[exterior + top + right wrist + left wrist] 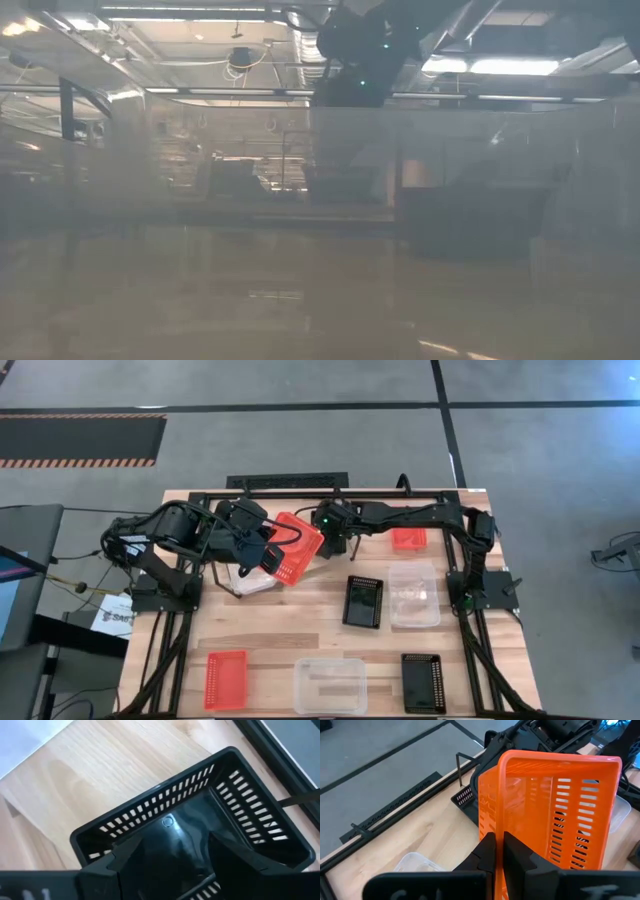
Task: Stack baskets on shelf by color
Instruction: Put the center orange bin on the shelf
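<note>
Wooden tabletop (300, 640) under left gripper (495, 851), its orange basket (297, 547) tilted, long axis diagonal.

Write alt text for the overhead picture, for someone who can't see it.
Two dark robot arms meet at the far side of a wooden table; the left tool holds a tilted orange basket. Other orange, clear and black baskets lie scattered across the table.
</note>
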Motion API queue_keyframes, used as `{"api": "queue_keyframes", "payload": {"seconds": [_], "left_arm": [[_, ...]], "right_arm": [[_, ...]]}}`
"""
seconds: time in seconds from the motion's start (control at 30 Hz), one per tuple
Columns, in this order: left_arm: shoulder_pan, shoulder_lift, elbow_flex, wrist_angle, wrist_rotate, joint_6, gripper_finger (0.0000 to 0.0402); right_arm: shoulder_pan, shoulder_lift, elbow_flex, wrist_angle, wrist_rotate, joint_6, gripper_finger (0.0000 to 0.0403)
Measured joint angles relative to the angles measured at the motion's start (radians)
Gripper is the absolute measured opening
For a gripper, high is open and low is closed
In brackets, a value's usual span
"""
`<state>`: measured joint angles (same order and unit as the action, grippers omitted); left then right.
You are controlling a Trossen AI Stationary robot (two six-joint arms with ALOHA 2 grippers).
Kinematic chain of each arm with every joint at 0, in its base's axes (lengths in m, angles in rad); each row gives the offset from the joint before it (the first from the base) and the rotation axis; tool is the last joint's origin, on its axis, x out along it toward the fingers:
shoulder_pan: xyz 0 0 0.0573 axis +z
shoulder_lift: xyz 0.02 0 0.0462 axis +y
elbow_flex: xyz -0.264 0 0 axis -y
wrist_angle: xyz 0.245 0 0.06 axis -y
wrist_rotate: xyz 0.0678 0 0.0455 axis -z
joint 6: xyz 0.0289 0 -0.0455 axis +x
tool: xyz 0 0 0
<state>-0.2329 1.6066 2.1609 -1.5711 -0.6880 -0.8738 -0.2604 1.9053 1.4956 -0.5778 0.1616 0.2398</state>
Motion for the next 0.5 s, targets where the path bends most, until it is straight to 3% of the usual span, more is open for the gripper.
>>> {"api": "queue_keyframes", "payload": {"seconds": [0.5], "left_arm": [[0.000,0.000,0.000,0.000,-0.001,0.000,0.0000]], "right_arm": [[-0.004,-0.002,0.001,0.051,0.022,0.221,0.0233]]}}
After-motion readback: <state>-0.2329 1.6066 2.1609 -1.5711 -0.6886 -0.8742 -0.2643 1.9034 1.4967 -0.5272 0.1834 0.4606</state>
